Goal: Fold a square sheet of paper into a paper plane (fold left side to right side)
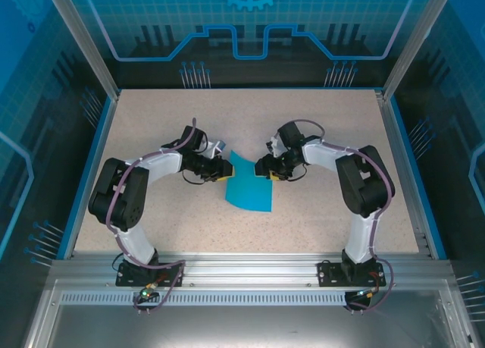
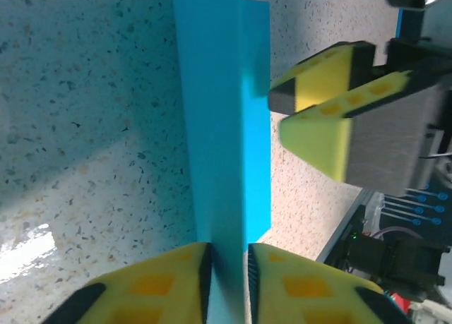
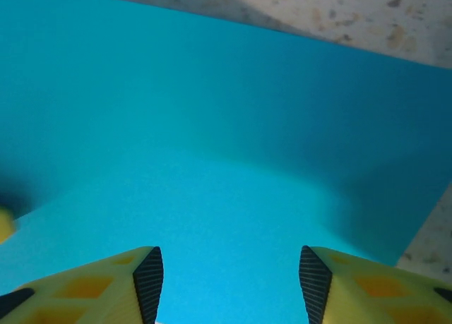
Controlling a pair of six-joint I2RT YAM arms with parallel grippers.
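The square sheet of paper is bright cyan-blue and lies mid-table, its far-left part lifted off the surface. My left gripper is at the sheet's left far edge. In the left wrist view the raised flap of paper runs between the jaws of the left gripper, which stand slightly apart around it. My right gripper is at the sheet's far right edge. In the right wrist view the right gripper is open, its jaws wide apart just above the paper. The right gripper's yellow fingers show beyond the flap.
The speckled beige tabletop is bounded by a blue rim and metal frame posts. Both arms curve inward from their bases at the near edge, elbows out to the sides.
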